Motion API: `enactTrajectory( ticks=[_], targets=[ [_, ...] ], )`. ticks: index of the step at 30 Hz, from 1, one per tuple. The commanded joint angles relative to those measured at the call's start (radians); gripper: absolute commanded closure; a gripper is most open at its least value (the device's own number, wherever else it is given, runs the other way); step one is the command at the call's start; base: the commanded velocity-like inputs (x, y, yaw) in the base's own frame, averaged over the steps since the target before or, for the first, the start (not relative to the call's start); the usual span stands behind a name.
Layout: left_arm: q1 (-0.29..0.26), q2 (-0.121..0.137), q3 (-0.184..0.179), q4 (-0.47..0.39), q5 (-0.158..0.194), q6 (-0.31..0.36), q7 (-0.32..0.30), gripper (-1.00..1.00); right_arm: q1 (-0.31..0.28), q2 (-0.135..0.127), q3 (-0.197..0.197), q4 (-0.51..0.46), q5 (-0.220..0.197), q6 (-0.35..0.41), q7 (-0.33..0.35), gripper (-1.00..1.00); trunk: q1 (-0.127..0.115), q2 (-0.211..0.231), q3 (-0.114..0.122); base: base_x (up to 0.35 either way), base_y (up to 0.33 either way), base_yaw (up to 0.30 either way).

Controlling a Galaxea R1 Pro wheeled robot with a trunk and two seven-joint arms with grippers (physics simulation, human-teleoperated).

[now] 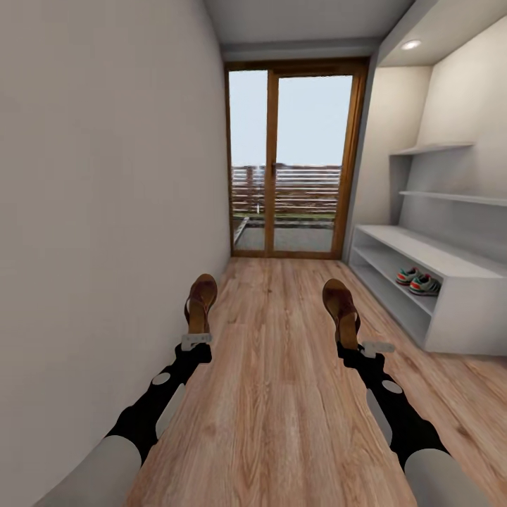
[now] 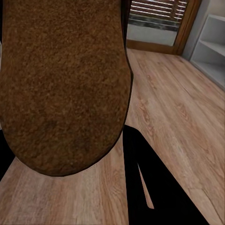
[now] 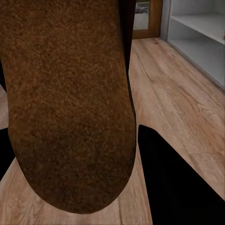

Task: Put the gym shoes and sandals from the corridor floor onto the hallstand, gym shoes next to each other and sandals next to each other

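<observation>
— Corridor first: what do you have in front of you?

— Wood floor (image 1: 282, 366) runs away from you to a glass door (image 1: 292, 158) at the far end, with a plain wall (image 1: 91, 211) close on your left and the rack (image 1: 422, 282) along the right.

— Start on the left, then. What is your left gripper (image 1: 196, 332) doing?

— It is clamped on a sandal (image 1: 202, 294), which stands out ahead of it over the floor, near the left wall. From the left wrist camera the brown sole of that sandal (image 2: 65, 84) sits right in front of the lens, floor (image 2: 178, 108) beyond it.

— And your right gripper (image 1: 350, 339)?

— Closed on the other sandal (image 1: 340, 303), held out over the middle of the floor, well apart from the first. The right wrist camera gives you its sole (image 3: 70, 103) up close, with the rack (image 3: 197, 33) past it.

— Where are the gym shoes?

— Both shoes (image 1: 417, 280) are side by side on the rack's lower shelf, toward its near end, far right of your grippers.
</observation>
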Motion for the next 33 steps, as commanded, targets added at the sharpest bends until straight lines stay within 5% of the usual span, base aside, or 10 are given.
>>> enactTrajectory(
  ticks=[1,33],
  targets=[
    [-0.001,0.000,-0.002,0.001,0.007,-0.002,-0.003,1.00,-0.001,0.000,0.000,0.000,-0.008,-0.003,0.003,1.00,0.000,0.000,-0.001,0.347,-0.082,0.000],
    [-0.001,-0.001,-0.002,0.001,0.009,-0.002,-0.004,1.00,-0.001,0.000,0.001,0.000,-0.001,-0.002,0.003,1.00,0.000,0.000,-0.001,0.347,-0.067,0.000]
  ],
)
